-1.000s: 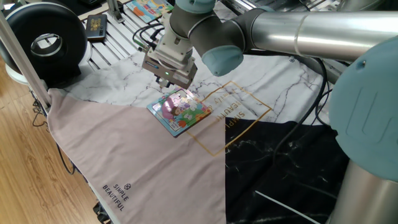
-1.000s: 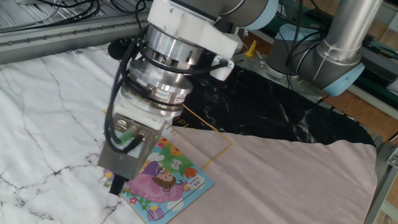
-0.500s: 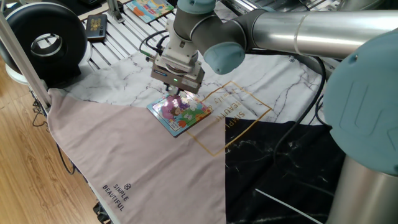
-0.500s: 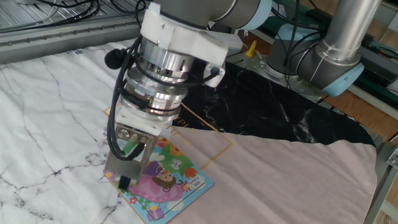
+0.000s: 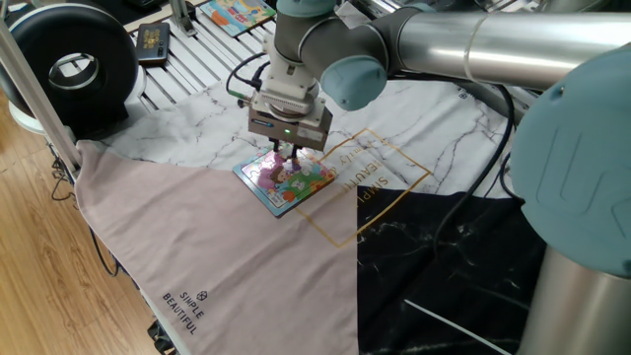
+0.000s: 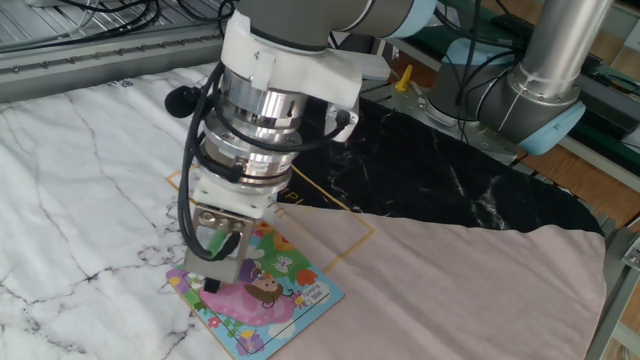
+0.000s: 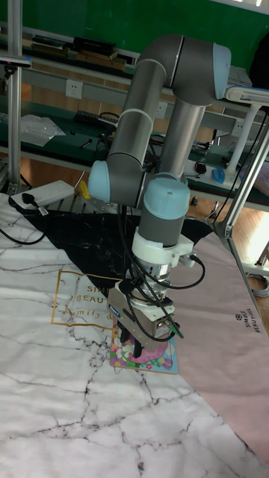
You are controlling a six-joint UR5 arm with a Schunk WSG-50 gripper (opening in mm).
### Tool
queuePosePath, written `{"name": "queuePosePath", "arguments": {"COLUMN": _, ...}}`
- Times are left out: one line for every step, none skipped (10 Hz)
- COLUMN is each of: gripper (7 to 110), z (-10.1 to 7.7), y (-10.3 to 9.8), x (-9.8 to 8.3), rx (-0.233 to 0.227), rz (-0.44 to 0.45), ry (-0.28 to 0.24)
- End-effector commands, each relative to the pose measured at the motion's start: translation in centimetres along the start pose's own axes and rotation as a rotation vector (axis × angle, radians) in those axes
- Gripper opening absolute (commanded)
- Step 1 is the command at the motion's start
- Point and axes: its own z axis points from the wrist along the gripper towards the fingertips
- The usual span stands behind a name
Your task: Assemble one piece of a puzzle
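My end effector (image 5: 287, 156) hangs fingers-down over the puzzle (image 5: 296, 179), low at its ten-o'clock corner, with its fingers apart. The piece itself is hidden; I see nothing between my fingers.

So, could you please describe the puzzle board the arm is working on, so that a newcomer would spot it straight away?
Start at the marble-print cloth covering the table, where it meets the plain pinkish cloth. Directly below the arm's pincer lies a small square puzzle board with a blue rim and a pink-and-green cartoon picture. The other colourful board, orange-yellow, lies far back on the slatted surface.
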Motion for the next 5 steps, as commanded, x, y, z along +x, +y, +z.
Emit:
{"name": "queuePosePath", "arguments": {"gripper": 44, "z": -0.3, "y": 0.0, "x": -0.2, "rx": -0.006, "rz": -0.004, "ry": -0.004}}
{"name": "queuePosePath", "arguments": {"gripper": 44, "z": -0.3, "y": -0.2, "x": 0.0, "rx": -0.004, "rz": -0.005, "ry": 0.002}}
{"name": "queuePosePath", "arguments": {"gripper": 44, "z": -0.4, "y": -0.3, "x": 0.0, "rx": -0.007, "rz": 0.001, "ry": 0.003}}
{"name": "queuePosePath", "arguments": {"gripper": 44, "z": -0.8, "y": -0.4, "x": -0.1, "rx": -0.013, "rz": 0.011, "ry": 0.006}}
{"name": "queuePosePath", "arguments": {"gripper": 44, "z": -1.6, "y": -0.7, "x": 0.4, "rx": -0.012, "rz": 0.035, "ry": 0.035}}
